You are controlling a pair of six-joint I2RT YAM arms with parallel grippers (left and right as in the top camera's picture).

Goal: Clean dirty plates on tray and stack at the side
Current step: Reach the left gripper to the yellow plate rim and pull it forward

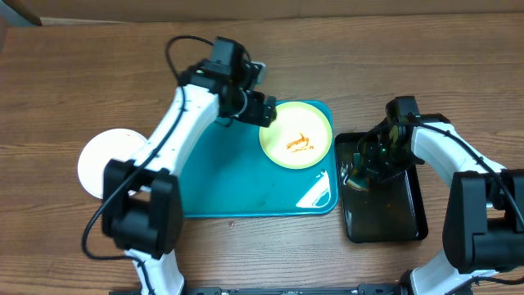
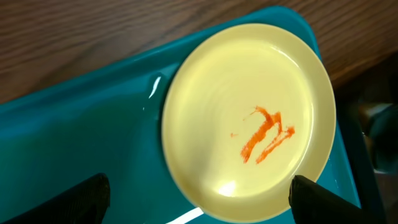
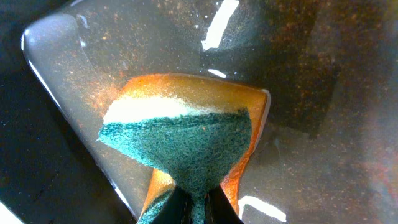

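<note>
The left fingers are standing spread wide, gripping nothing. Between their tips and stretching ahead of them, the cream plate is lying flat in a corner of the teal tray, with an orange-red sauce smear showing near its middle. Beyond the plate, past the tray's rim, the wooden worktop is showing. Well behind these fingers, off the tray's opposite end, a white plate is resting on the worktop, partly hidden by the arm.

The right fingers are pinching a sponge by its green scouring side. Its orange body is lying just beyond them in the wet black tray.
</note>
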